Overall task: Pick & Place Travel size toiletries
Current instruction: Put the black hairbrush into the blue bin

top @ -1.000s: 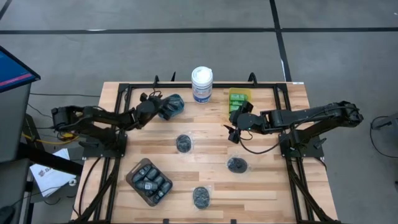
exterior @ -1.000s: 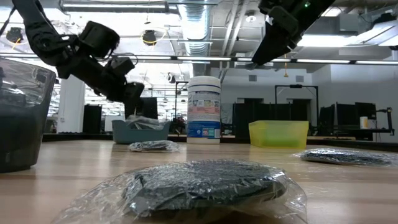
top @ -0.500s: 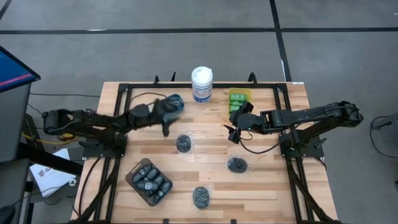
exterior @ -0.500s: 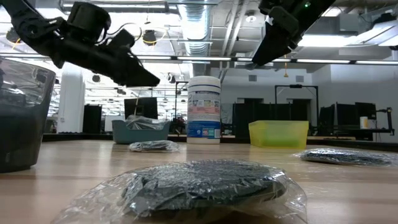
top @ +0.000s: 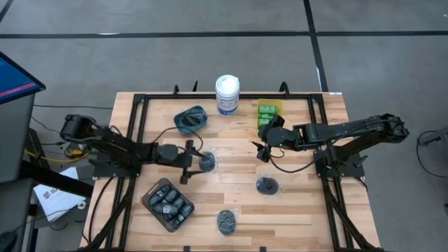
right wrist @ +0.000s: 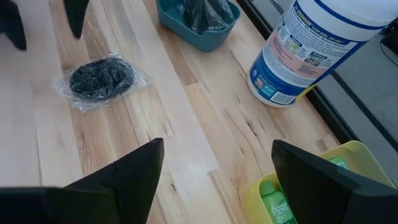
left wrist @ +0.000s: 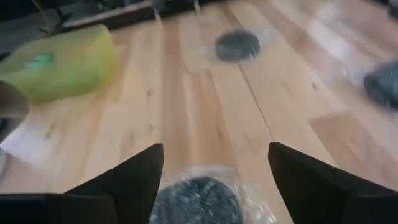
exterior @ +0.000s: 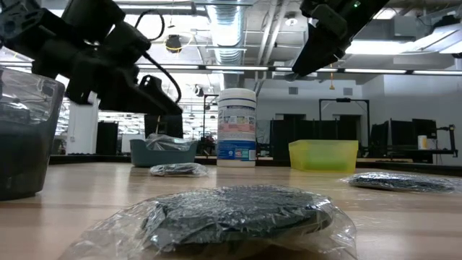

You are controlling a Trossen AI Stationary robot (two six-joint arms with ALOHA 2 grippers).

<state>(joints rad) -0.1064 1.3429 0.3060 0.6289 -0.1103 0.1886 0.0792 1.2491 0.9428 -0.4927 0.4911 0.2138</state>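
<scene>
A round dark piece in clear wrap [top: 207, 162] lies flat on the wood at mid-table. My left gripper [top: 190, 161] comes at it from the table's left, open; in the left wrist view the piece [left wrist: 196, 200] lies low between the two fingers, and I see no contact. Two more wrapped pieces [top: 266, 185] [top: 225, 222] lie nearer the front edge. My right gripper [right wrist: 217, 144] hangs open and empty above the table's middle right [top: 262, 150]. Green mini bottles fill the yellow container [top: 268, 112]; dark mini bottles fill the brown container [top: 168, 204].
A teal container [top: 189, 120] holding a dark wrapped piece [right wrist: 200, 14] stands at the far left-centre. The tall white canister [top: 227, 94] stands at the far edge beside it. A black frame [top: 140, 105] runs round the tabletop. Bare wood lies between the wrapped pieces.
My left gripper has swung away from the teal container toward the table's near edge and right, turning as it went, and is still moving above the table near the wrapped round piece at mid-table. The right arm has kept still.
</scene>
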